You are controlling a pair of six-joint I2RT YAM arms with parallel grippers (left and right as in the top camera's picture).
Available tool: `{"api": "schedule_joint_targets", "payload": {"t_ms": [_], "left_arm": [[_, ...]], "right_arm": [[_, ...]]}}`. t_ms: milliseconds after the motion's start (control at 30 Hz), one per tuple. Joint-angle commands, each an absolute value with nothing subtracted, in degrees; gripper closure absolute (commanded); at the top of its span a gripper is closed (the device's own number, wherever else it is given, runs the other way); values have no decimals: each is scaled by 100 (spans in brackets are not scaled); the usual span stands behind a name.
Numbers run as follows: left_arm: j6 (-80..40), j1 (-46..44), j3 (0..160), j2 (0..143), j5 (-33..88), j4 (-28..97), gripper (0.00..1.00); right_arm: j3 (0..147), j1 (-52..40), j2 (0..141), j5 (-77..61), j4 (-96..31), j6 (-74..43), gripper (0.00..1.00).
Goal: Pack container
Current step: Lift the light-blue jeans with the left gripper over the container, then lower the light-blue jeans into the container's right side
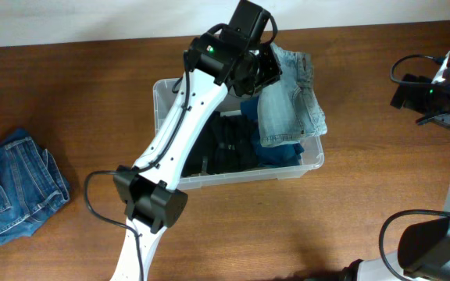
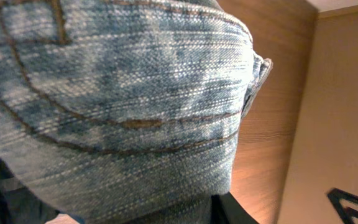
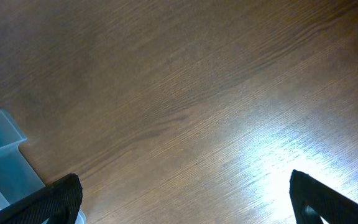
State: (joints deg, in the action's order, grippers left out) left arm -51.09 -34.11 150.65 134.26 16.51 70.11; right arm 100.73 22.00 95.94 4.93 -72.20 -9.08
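Observation:
The container [image 1: 312, 161] is a clear plastic bin at the table's middle; its corner also shows in the right wrist view [image 3: 2, 152]. Dark clothes [image 1: 226, 144] and a blue garment [image 1: 278, 154] lie inside it. My left gripper [image 1: 261, 74] is over the bin's far right part, shut on light-blue jeans [image 1: 287, 105] that drape over the bin's right rim. The same denim [image 2: 117, 99] fills the left wrist view and hides the fingers. My right gripper [image 3: 188, 205] is open and empty above bare table, at the far right of the overhead view [image 1: 436, 97].
A second pair of folded blue jeans [image 1: 14, 187] lies on the wooden table at the far left. My left arm crosses over the bin's left half. Right arm cables and base sit at the right edge [image 1: 436, 242].

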Motion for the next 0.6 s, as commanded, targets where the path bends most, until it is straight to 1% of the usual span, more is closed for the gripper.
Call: {"api": "schedule_joint_targets", "payload": {"t_ms": [0, 200, 567], "left_arm": [[-5172, -3404, 15185, 13476, 1750, 7059, 100], [-4936, -3426, 15185, 13502, 1057, 7500, 100], [-4766, -3461, 14962, 13506, 954, 7461, 100]], "right_arm": [[10132, 2215, 9594, 521, -7223, -947, 2], [10132, 2215, 9594, 521, -7225, -947, 1], [10132, 2215, 9594, 521, -7223, -947, 1]]}}
